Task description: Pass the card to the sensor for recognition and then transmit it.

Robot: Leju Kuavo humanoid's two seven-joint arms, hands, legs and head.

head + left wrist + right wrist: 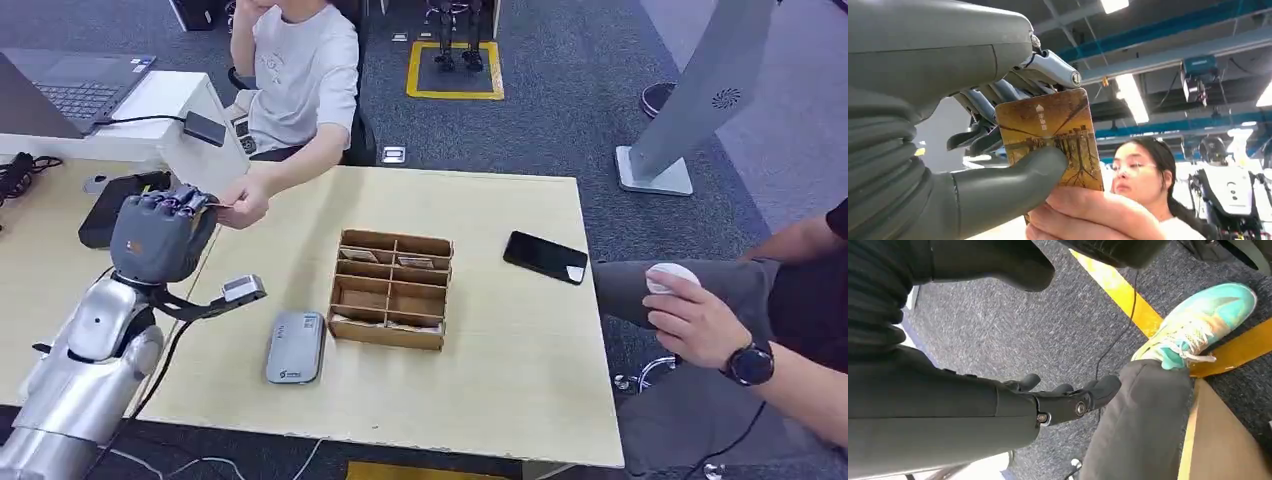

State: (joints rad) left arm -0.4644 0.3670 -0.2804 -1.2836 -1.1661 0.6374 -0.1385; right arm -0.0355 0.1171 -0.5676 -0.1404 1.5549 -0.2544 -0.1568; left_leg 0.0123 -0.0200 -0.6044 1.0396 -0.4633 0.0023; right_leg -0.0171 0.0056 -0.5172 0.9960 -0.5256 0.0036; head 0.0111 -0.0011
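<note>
Golden card (pixel 1050 137) pinched in left hand (pixel 998 165), person's fingers (pixel 1093 212) touching

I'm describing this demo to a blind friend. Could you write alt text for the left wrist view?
The robot's left hand holds a golden card between its thumb and fingers while a person's hand grips the card's lower edge. Behind them are the person's head and ceiling lights.
</note>
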